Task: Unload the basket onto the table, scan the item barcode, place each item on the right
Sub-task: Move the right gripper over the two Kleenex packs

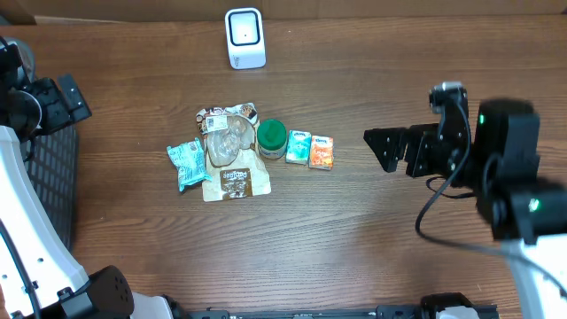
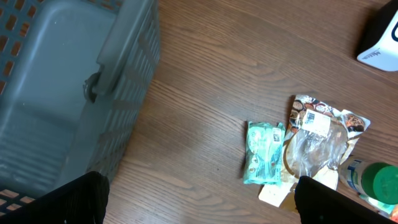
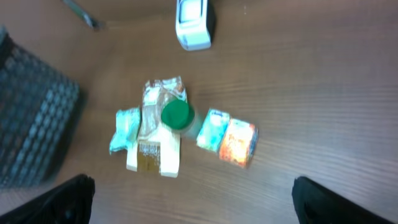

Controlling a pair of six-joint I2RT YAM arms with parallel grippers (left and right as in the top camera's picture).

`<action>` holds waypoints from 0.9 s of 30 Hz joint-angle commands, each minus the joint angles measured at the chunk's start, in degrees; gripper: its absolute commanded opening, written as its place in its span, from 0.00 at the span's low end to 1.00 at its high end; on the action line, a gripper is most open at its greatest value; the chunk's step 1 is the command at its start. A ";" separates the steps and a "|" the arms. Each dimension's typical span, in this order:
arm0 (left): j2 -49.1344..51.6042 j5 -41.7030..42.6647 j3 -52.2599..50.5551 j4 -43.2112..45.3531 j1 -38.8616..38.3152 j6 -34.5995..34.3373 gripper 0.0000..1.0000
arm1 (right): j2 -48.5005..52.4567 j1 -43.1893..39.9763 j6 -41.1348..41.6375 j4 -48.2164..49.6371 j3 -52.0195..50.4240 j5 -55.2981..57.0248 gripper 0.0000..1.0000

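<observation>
1. Judging by the layout, the task hasn't started: nothing is lifted and no barcode faces the scanner [image 1: 245, 37].
2. Items sit clustered mid-counter [image 1: 399, 248], apart from the scanner: teal packet [image 1: 186, 164], pouch [image 1: 232, 168], green-lid jar [image 1: 272, 137], small teal box [image 1: 299, 146], orange box [image 1: 322, 152].
3. Remaining: pick one, find its barcode, present it to the scanner.
4. Right hand [image 1: 376, 149] hovers right of the cluster, jaws wide, empty, pointing toward the orange box.
5. Left hand [image 1: 62, 99] sits far left by the basket [image 2: 62, 93], jaws spread, holding nothing.
</observation>
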State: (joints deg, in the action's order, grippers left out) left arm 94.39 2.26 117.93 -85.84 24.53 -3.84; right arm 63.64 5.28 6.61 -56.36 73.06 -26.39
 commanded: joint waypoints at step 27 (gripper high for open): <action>0.11 -0.33 1.05 -0.07 0.20 1.29 1.00 | 38.14 8.61 10.38 -2.27 11.28 7.34 0.55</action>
State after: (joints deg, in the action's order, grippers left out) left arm 94.39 2.28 117.93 -85.82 24.53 -3.84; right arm 99.07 11.33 12.95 -59.61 83.26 -22.81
